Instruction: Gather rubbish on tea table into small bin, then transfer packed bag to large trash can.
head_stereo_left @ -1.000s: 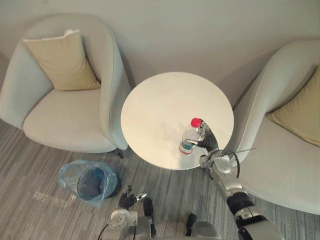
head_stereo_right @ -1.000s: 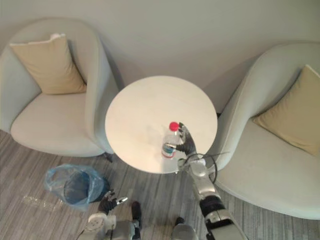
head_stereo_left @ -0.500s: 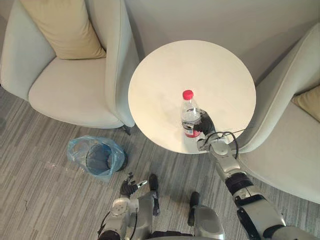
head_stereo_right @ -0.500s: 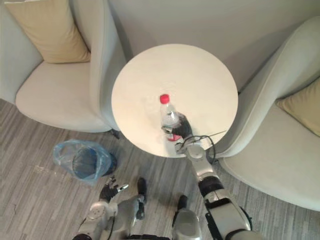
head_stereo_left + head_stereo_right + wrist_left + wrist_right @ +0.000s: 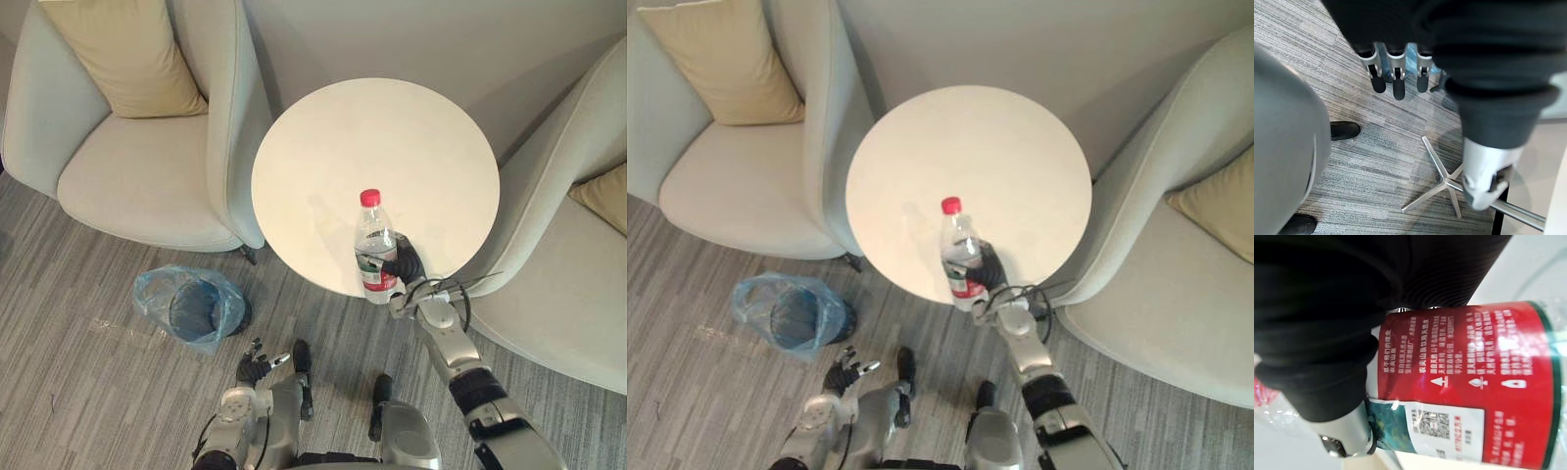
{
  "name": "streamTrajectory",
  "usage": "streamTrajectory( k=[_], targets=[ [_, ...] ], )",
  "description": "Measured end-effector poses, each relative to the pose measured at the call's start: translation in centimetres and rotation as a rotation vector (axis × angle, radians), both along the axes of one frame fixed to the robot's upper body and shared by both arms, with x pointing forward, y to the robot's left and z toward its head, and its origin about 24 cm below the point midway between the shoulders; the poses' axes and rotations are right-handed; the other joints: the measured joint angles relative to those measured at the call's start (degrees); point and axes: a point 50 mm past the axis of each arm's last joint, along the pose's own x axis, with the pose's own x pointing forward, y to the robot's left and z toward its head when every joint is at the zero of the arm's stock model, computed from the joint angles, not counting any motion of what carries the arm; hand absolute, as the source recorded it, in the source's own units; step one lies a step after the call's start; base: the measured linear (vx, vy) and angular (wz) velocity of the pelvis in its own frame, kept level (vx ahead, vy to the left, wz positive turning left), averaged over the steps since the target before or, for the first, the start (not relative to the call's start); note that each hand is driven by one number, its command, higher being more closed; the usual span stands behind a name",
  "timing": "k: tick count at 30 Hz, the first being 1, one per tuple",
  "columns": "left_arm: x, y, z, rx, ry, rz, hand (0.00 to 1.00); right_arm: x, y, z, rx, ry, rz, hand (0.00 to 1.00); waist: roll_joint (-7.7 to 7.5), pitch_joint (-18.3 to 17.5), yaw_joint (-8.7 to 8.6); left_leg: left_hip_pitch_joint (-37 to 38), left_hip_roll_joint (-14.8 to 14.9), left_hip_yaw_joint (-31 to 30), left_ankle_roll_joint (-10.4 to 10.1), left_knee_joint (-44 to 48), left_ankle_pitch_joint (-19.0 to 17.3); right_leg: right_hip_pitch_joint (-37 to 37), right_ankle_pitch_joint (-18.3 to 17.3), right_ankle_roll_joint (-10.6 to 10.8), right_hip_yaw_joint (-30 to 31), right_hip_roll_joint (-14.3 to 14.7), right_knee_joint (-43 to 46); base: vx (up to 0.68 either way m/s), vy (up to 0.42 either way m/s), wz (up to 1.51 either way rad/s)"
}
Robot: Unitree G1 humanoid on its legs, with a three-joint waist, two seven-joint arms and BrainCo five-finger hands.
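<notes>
The right hand (image 5: 407,262) is clenched around the lower half of a clear plastic water bottle (image 5: 375,245). In the right wrist view, its red and green label (image 5: 1469,382) lies right against the hand's dark cover. The bottle stands upright with its red cap (image 5: 369,198) on top, over the near edge of the round tabletop (image 5: 372,127) in the centre of the left eye view. Its base appears to sit at or just past that edge, so it is probably lifted rather than resting on the tabletop.

The left hand (image 5: 255,365) hangs low at the bottom of the frame. It holds nothing, and the left wrist view shows its fingers (image 5: 1396,83) relaxed and pointing down at the carpet.

The small bin (image 5: 196,313), lined with a blue bag (image 5: 147,294), stands on the floor in the lower left of the frame. It is well apart from the bottle and lower than it, with its mouth open upward. The empty left hand is nearer to the bin, but the right hand has the bottle. The carry would therefore run across the robot's front, toward lower left, and downward. Since the bottle's long axis is vertical, it could likely drop base first once over the opening.
</notes>
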Motion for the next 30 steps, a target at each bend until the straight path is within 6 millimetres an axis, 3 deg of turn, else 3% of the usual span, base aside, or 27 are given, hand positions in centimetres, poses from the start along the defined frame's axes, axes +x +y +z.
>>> streamTrajectory(
  k=[4, 10, 14, 26, 30],
  targets=[
    [-1.3, -0.8, -0.9, -0.012, 0.061, -0.032, 0.00, -2.4, 0.0, -1.3, 0.024, 0.032, 0.014, 1.00, -0.20, -4.9, -0.08, 1.6, -0.3, 0.4, -0.1, -3.4, 1.3, 0.1, 0.1, 0.2, 0.3, 0.0, -1.1, 0.02, -0.001, -0.04],
    [-2.3, -1.7, -1.5, -0.019, 0.100, -0.061, 0.00, -4.7, 0.3, -2.2, 0.031, 0.052, 0.041, 1.00, -0.69, -8.0, -0.55, 5.5, -0.7, 0.9, -0.2, -6.1, 2.0, 3.0, 0.1, 0.2, 0.6, 0.3, -2.4, 0.02, 0.003, -0.05],
    [-3.0, -1.6, -1.8, -0.017, 0.120, -0.057, 0.00, -6.4, 1.3, -3.2, 0.046, 0.087, 0.058, 1.00, -1.89, -10.1, -0.75, 7.4, -0.4, 1.0, -0.5, -8.3, 2.9, 4.0, 0.1, 0.2, 0.7, 0.7, -2.9, -0.01, -0.007, -0.02],
    [-4.4, -1.8, -2.5, 0.015, 0.169, -0.108, 0.00, -9.6, 3.2, -4.2, 0.025, 0.111, 0.116, 1.00, -2.20, -13.3, -1.82, 11.9, 0.2, 1.5, -0.7, -8.3, 2.8, 8.4, 0.2, 0.1, 1.6, 1.0, -3.8, -0.03, -0.006, -0.03],
    [-4.7, -1.9, -2.7, 0.023, 0.179, -0.124, 0.00, -10.0, 3.6, -3.6, 0.024, 0.080, 0.133, 1.00, -2.14, -13.5, -2.74, 12.4, 0.4, 1.2, -1.0, -8.3, 2.6, 9.1, 0.2, 0.1, 1.5, 1.2, -3.7, -0.04, -0.006, 0.03]
  ],
)
